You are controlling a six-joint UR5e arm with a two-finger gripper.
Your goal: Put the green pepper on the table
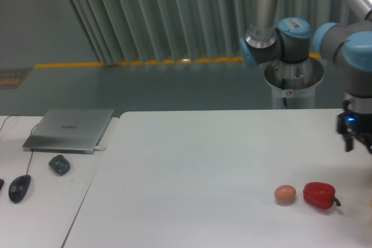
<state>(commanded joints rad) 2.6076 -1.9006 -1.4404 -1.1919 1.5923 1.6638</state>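
Grey pleated curtains and a yellow floor stripe fill the upper half of the frame, and below them the table (192, 161) spreads white and matte across the lower right. On it, toward the lower right, 1 red pepper (319, 194) lies with its dark stem pointing right, and just beside it on the left, apart by a small gap, sits a small tan ball (285, 194). At the left edge an adjoining desk (40, 201) carries a grey laptop (70, 129) and 2 dark mice.

The green pepper is nowhere in view, neither on the table nor anywhere else in the frame. The gripper (356, 137) hangs at the far right edge, above the table and up-right of the red pepper, and the frame cuts it off; whether its fingers are spread or closed, or hold anything, I cannot tell.

The main risk from here is confusion of target: with only the red pepper visible, a grasp could land on the wrong vegetable. If the green pepper is out of frame to the right, any pick or release there would go unobserved. A low sweep back leftward could also knock the red pepper or send the ball rolling.
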